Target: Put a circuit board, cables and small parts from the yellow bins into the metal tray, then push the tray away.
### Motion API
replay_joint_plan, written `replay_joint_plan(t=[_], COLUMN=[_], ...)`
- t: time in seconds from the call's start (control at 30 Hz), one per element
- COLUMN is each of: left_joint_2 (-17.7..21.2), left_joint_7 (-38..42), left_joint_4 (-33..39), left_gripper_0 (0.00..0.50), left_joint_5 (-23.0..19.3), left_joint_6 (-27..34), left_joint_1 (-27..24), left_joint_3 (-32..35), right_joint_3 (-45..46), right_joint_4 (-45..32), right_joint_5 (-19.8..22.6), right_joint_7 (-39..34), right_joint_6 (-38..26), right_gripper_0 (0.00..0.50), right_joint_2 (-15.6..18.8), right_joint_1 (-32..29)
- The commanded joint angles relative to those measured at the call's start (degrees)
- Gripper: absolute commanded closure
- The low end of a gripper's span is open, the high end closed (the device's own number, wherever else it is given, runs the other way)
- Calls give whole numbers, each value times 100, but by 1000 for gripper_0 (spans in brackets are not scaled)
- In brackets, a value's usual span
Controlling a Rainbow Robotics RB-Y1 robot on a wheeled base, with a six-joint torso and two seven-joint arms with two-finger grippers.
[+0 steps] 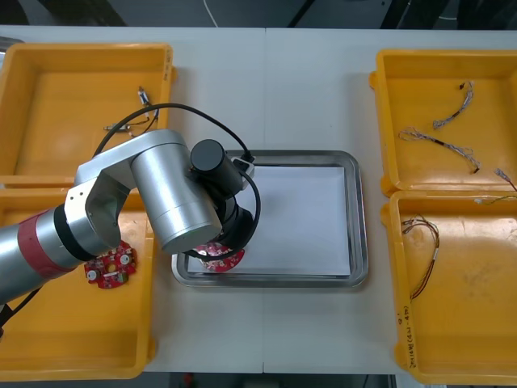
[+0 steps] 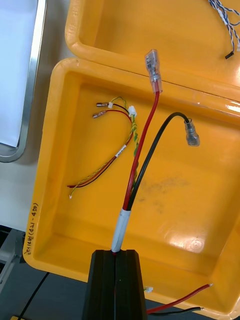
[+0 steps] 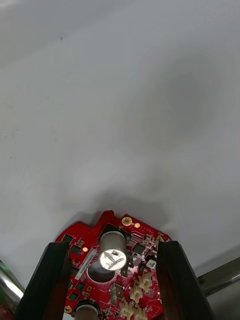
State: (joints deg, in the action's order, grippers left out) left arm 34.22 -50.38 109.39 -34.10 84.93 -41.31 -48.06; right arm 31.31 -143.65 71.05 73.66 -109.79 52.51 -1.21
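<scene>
Now the left fingers [image 3: 47, 280] are open around the red board [image 3: 112, 235] low over the tray's [image 1: 361, 218] near left corner, while the right fingers [image 2: 131, 285] pinch a cable [image 2: 120, 225].

The left arm [image 1: 161, 194] reaches across the metal tray [image 1: 360, 218] at its lower-left corner, a round red circuit board [image 1: 216, 257] showing beneath it; a second board [image 1: 111, 267] lies in the lower-left yellow bin [image 1: 48, 356].

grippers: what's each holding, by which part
Left gripper, over the tray: nothing. Right gripper, over a bin: red and black cable, by its white sleeve.
</scene>
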Motion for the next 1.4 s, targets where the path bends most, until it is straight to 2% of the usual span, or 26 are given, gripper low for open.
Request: replay_joint_plan(t=[0.03, 0.17, 0.53, 0.7, 0.87, 1.07, 1.13, 1.4], left_joint_2=[-21, 23, 182, 322, 524, 762, 920, 1140], left_joint_7=[247, 247, 204, 177, 177, 151, 89, -60], left_joint_4=[82, 170, 548, 662, 627, 390, 73, -683], left_gripper_0=[0, 0, 0, 0, 0, 0, 0, 0], left_joint_5=[-79, -307, -764, -1028, -1098, -1098, -1098, -1081], left_joint_6=[-64, 50, 1131, 1720, 2089, 2230, 2221, 2036], left_joint_1=[-246, -263, -333, -351, -413, -500, -650, -870], left_joint_3=[104, 455, 1589, 2371, 2846, 3066, 3074, 3312], right_joint_3=[-46, -46, -108, -169, -336, -653, -916, -1795], right_joint_4=[-146, -146, -234, -295, -357, -383, -392, -383], right_joint_5=[67, 67, 58, 84, 58, -135, -171, -241], right_joint_7=[184, 192, 192, 236, 289, 342, 359, 456], right_joint_6=[-21, -21, -21, -21, -21, -21, -21, -21], right_gripper_0=[500, 500, 500, 500, 500, 500, 500, 500], right_joint_2=[233, 233, 233, 224, 233, 233, 233, 224], right_joint_1=[112, 112, 147, 235, 332, 516, 754, 1536])
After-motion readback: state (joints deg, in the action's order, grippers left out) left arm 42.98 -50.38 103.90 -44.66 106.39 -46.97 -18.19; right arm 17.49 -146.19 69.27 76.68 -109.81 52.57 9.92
